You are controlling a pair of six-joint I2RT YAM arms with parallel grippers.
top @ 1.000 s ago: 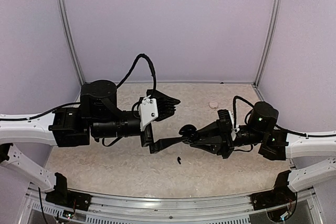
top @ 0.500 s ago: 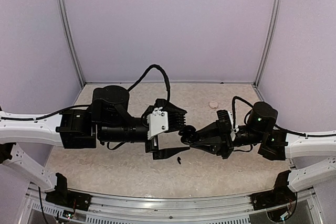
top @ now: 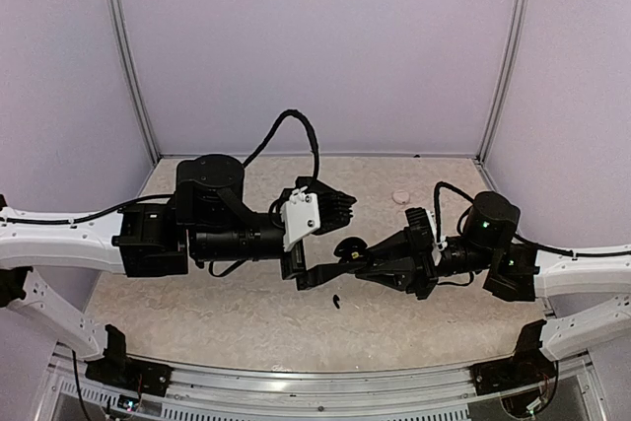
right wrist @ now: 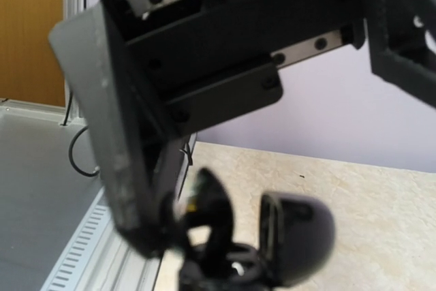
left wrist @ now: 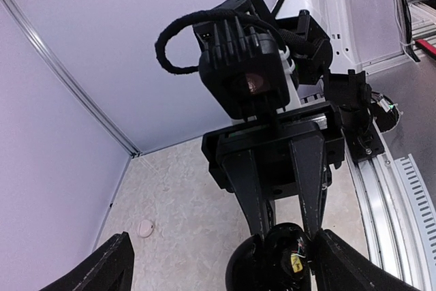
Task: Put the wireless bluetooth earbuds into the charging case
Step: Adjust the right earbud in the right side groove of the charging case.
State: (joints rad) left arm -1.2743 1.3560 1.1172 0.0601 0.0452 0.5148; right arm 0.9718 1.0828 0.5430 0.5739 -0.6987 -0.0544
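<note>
**One bud loose, case held open**

The left claw (top: 335, 237) is spread wide and empty. Its fingers stand either side of the charging case (top: 348, 245) without clamping it. Just nearer the arm bases, one earbud (top: 337, 300) lies alone on the surface (top: 246, 322). I cannot find the second; it may be hidden inside the case. The right claw (top: 361, 257) is clamped on the case, which gapes open in the right wrist view and looks lifted off the surface. By my reading, loading is under way with this bud left to seat. Next, the left claw should drop to the loose bud, pinch its tiny body squarely, and carry it to the open case while the right holds steady.
</note>
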